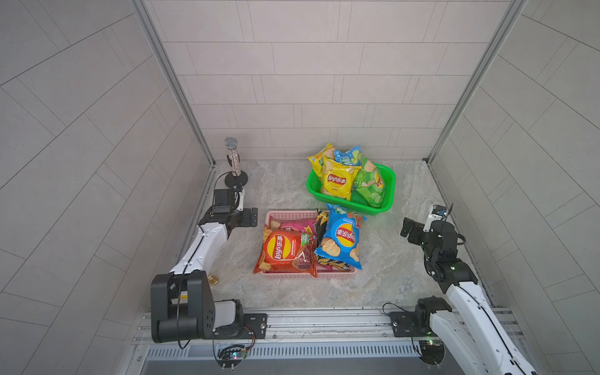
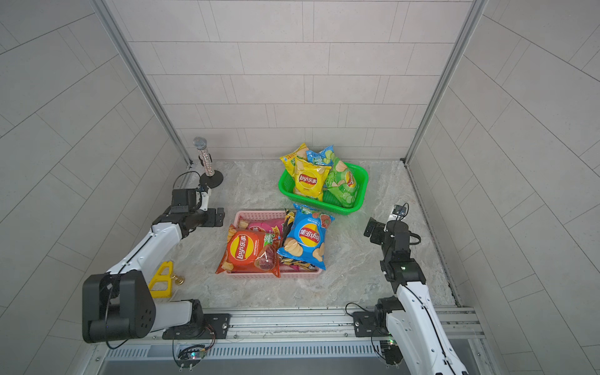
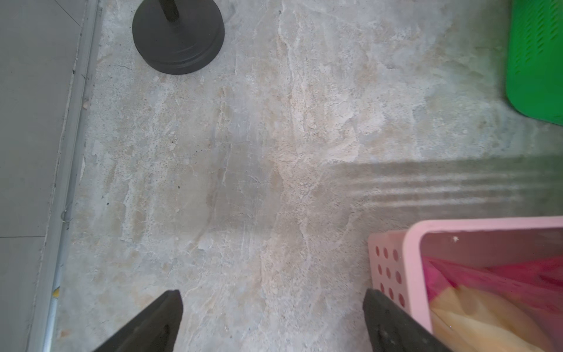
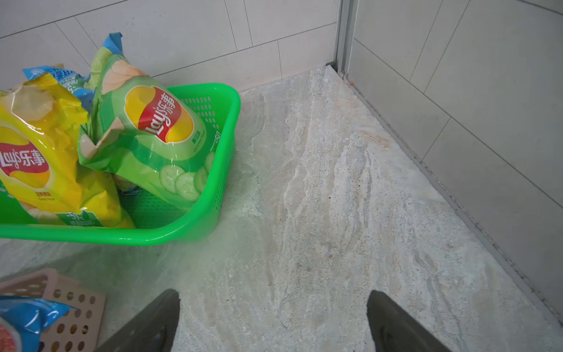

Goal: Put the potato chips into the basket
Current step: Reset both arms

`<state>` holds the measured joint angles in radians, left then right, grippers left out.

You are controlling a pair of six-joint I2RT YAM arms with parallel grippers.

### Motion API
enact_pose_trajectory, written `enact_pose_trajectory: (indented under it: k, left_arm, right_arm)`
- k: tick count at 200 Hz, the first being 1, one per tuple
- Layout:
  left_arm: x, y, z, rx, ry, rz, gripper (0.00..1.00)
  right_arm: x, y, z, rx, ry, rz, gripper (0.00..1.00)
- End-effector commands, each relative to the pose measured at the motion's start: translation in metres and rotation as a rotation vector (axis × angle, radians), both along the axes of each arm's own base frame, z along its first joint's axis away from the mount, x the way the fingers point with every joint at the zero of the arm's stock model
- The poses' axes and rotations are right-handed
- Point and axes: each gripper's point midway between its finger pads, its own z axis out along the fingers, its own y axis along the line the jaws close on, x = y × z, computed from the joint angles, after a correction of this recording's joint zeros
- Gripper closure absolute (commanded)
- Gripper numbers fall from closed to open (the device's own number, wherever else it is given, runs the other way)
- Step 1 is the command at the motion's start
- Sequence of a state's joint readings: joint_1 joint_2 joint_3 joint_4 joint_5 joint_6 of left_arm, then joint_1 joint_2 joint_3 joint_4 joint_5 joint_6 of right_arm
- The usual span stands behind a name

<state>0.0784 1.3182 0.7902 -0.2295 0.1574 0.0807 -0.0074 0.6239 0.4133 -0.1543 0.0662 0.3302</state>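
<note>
Both hands are held wide open, nothing gripped: left hand (image 3: 272, 301) and right hand (image 4: 272, 300) are parked over bare table (image 3: 243, 152). Chips are split between two baskets: orange bag (image 1: 282, 251) and blue bag (image 1: 341, 240) are piled on the pink basket (image 1: 292, 275), yellow bag (image 1: 337, 180) and green bag (image 4: 152, 131) are stood in the green basket (image 4: 225, 100). Magenta bag (image 3: 487, 271) is seen close only in the left wrist view. A yellow frame (image 2: 161, 281) is caught in a top view only, otherwise hidden by the left arm (image 1: 201, 243).
</note>
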Motion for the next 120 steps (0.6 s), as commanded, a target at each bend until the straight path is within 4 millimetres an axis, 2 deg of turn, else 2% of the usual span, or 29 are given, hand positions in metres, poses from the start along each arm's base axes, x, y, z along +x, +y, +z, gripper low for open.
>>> enact_pose_trajectory:
  k: [1,46,75,92,120]
  left_arm:
    - [0.033,0.008,0.030,0.006,-0.257,0.043,0.00]
    - [0.040,0.002,0.008,-0.040,-0.325,0.034,0.00]
    - [0.037,-0.005,-0.004,-0.075,-0.398,0.013,0.00]
    - [0.036,-0.006,-0.016,-0.076,-0.438,0.006,0.00]
    - [0.037,-0.006,-0.017,-0.062,-0.441,0.012,0.00]
  right_arm:
    - [0.000,-0.001,0.025,-0.075,-0.127,0.021,0.00]
    - [-0.003,0.006,0.023,-0.081,-0.128,0.069,0.00]
    - [0.000,0.007,0.026,-0.084,-0.139,0.081,0.00]
    - [0.006,0.009,0.023,-0.090,-0.139,0.094,0.00]
    - [0.022,0.009,0.007,-0.087,-0.115,0.106,0.00]
